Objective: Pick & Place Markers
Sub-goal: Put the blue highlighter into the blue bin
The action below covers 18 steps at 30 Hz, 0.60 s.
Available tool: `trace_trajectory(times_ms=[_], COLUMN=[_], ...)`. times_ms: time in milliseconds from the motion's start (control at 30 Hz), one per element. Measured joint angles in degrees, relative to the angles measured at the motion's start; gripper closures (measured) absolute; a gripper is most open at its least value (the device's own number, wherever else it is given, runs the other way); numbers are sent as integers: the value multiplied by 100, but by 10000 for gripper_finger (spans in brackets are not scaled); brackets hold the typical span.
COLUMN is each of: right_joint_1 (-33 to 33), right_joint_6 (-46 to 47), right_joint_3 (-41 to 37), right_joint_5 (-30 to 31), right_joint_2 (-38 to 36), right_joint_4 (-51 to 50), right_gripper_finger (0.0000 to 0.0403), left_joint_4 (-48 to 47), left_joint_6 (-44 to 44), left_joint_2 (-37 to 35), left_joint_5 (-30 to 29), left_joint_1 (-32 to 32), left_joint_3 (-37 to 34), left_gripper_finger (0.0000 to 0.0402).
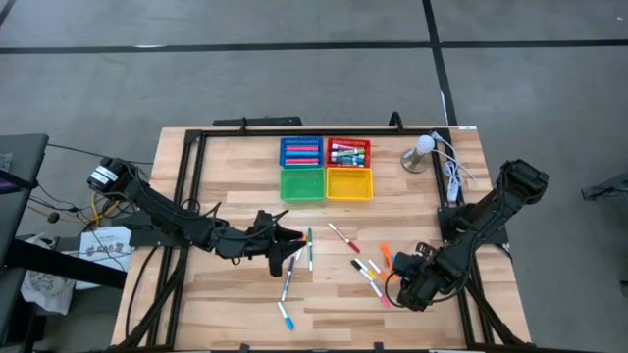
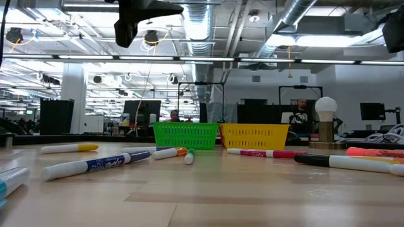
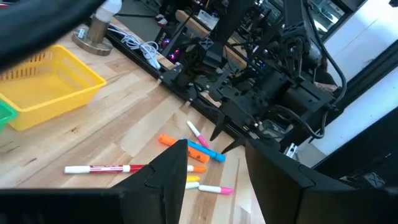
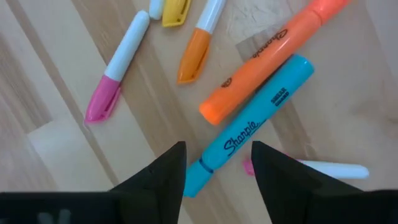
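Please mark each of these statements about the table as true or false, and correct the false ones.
1. The right gripper hangs over a blue highlighter, fingers apart. True.
2. The blue highlighter lies inside the yellow tray. False: it lies on the table, beside an orange highlighter.
3. The green tray and the yellow tray stand side by side. True.
4. The left gripper grips a marker. False: nothing shows between its fingers.
5. All markers are already in the trays. False: many markers still lie loose on the table, such as the pink-capped marker.
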Motion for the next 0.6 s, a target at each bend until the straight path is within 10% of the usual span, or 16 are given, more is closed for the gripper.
trace_trajectory(times_ms=[600], right_joint_1=[80], right_joint_6=[78], right_joint_3=[-394], right_joint_5=[178], right_joint_2=[0], right_joint_4=[453], right_gripper_finger=[202], left_joint_4=[-2], left_joint_6=[155], left_joint_2=[0], left_joint_5=[4], left_joint_1=[16], left_joint_3=[0], left_gripper_finger=[242])
